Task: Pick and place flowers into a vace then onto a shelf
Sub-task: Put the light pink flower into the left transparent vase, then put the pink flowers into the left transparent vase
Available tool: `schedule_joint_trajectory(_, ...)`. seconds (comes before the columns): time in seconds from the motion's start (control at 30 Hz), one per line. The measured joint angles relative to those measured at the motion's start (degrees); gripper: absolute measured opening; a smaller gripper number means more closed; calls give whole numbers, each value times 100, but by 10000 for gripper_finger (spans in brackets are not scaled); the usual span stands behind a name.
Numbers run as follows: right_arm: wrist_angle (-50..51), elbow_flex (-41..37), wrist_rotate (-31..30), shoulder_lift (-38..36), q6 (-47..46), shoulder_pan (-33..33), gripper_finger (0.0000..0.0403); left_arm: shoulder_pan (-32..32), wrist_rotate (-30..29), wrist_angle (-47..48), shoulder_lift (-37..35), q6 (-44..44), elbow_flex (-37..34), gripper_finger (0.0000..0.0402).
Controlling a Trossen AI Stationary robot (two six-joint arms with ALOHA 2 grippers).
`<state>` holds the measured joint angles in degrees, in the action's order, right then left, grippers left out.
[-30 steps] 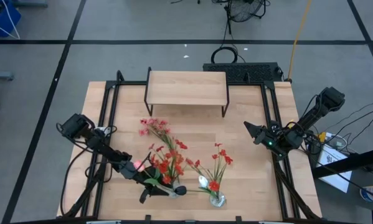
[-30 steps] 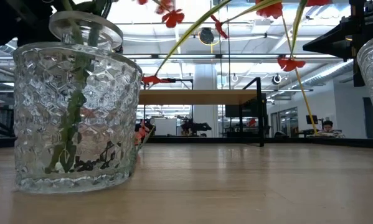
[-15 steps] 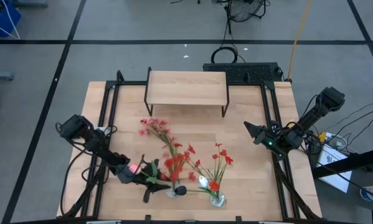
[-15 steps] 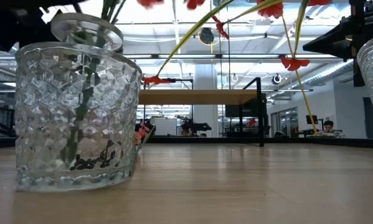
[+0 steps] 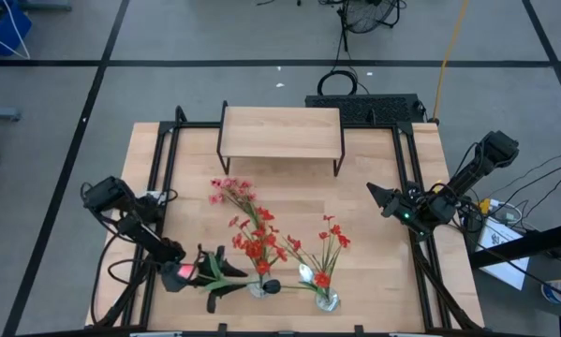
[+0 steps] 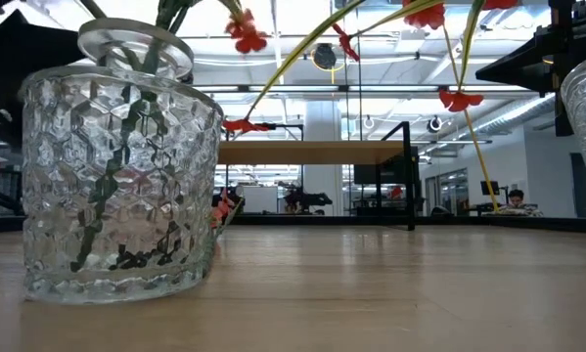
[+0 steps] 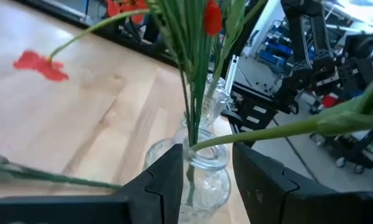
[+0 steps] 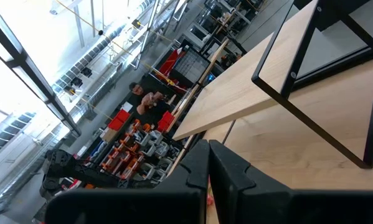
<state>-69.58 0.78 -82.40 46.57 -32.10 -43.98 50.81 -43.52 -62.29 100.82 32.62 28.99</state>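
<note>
Your left gripper sits at the near edge of the table, just beside the faceted glass vase. Its fingers stand apart with the vase neck ahead of them, nothing clamped between. The flowers are already standing in this vase, stems bunched through the neck and blossoms leaning toward the shelf, which stands well apart at the far side. A second vase with its own red flowers is close on the right.

Centre the fingers on the neck — not on the stems — before closing. Approach level, close gently, and lift straight up to avoid clipping the neighbouring vase.

The right gripper waits at the right edge, fingers together.
</note>
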Motion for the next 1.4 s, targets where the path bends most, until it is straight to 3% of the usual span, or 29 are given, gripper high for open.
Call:
schedule_joint_trajectory(0.2, 0, 1, -1, -2, -1, 1, 4, 158, -101, 43, 0, 849, 0, 143)
schedule_joint_trajectory(0.4, 0, 1, -1, 0, -1, -1, 4, 357, -860, -37, 0, 975, 0, 143)
schedule_joint_trajectory(0.57, 0, 1, -1, -2, -1, 1, 4, 545, -1637, -51, 0, 1074, 0, 143)
schedule_joint_trajectory(0.67, 0, 0, -1, -2, 1, 0, 4, 609, -2401, -192, 0, 1159, 0, 143)
schedule_joint_trajectory(1.03, 0, -1, -1, -1, 1, -1, 4, 470, -4267, -430, -458, 2520, -2, 139)
schedule_joint_trajectory(1.13, 0, 1, -1, 0, 1, 1, 4, 113, -4027, -427, -714, 2611, -2, 127)
schedule_joint_trajectory(1.4, 2, -1, -1, -2, 1, 1, 4, -924, -1963, -199, -1392, 3119, -2, 82)
